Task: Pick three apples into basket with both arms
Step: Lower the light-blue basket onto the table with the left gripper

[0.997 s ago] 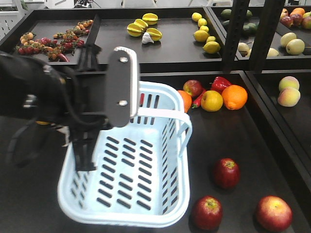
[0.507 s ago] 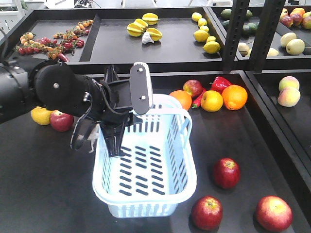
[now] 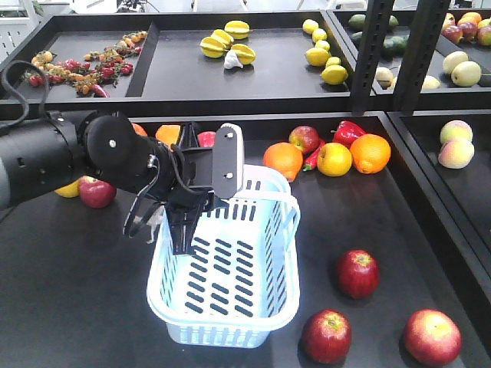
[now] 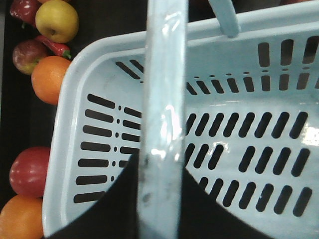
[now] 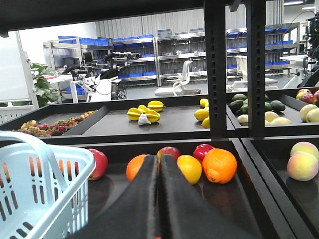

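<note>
The pale blue basket (image 3: 224, 320) hangs just over the middle of the dark table, empty. My left gripper (image 3: 187, 221) is shut on its swing handle (image 4: 162, 99), which runs straight between the black jaws of the left gripper (image 4: 159, 167). Three dark red apples lie to the basket's right: one (image 3: 357, 273) further back, one (image 3: 327, 335) by the front corner, one (image 3: 432, 336) at the far right. My right gripper (image 5: 159, 160) is shut with nothing in it, low over the table to the right of the basket (image 5: 75, 164); the front view does not show it.
Behind the basket lie an orange (image 3: 284, 159), a red apple (image 3: 304, 139), a red pepper (image 3: 349, 130), a yellow fruit (image 3: 334, 159) and another orange (image 3: 370, 152). A red apple (image 3: 97, 192) sits left. A black post (image 3: 372, 54) stands at the back right. The upper shelf holds starfruit (image 3: 226, 42).
The left arm has carried the basket away from the camera and down toward the tabletop. The orange behind the basket now shows in full.
</note>
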{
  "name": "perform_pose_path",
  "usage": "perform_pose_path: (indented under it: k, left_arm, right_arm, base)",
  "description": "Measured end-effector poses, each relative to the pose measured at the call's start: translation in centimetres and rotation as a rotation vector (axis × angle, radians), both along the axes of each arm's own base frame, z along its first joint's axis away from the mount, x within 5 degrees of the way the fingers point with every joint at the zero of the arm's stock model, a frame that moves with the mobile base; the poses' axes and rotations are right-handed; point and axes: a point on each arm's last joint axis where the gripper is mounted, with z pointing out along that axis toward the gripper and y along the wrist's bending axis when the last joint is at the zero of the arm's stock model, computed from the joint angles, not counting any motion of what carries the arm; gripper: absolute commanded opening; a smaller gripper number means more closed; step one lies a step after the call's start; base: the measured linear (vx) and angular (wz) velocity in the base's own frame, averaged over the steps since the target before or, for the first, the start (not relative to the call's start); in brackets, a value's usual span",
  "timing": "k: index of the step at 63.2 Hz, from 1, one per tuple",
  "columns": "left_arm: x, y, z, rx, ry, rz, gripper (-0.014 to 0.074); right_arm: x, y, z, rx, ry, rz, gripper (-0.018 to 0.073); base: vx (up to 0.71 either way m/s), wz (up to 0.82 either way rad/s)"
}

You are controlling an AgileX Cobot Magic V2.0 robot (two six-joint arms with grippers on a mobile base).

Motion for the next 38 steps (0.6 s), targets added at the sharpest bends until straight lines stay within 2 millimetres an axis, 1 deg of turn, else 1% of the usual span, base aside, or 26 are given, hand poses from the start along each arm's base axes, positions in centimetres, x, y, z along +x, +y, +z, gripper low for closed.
perform_pose_path:
  k: [8, 14, 26, 33, 38]
  left_arm:
    - [0.7, 0.8, -1.5, 0.001, 0.011, 0.020, -0.0006]
    - [0.8, 1.2, -2.2, -0.004, 0.022, 0.021, -0.0006]
    - [0.8, 1.2, -2.5, -0.029, 0.033, 0.013, 0.0001]
    - [0.7, 1.2, -2.5, -0.034, 0.035, 0.013, 0.0038]
    - [0.7, 1.2, -2.5, -0.032, 0.037, 0.010, 0.0092]
  right_arm:
    - [0.0, 0.0, 0.0, 0.000, 0.000, 0.000, -0.0009]
    - [0.0, 0.0, 0.0, 0.000, 0.000, 0.000, -0.0009]
    - [0.0, 0.0, 0.0, 0.000, 0.000, 0.000, -0.0009]
    - [0.0, 0.0, 0.0, 0.000, 0.000, 0.000, -0.0009]
    - [0.0, 0.0, 0.0, 0.000, 0.000, 0.000, -0.0009]
  base:
    - [0.00, 0.00]
    - [0.00, 0.00]
    - [0.00, 0.00]
    - [0.00, 0.00]
    - [0.00, 0.00]
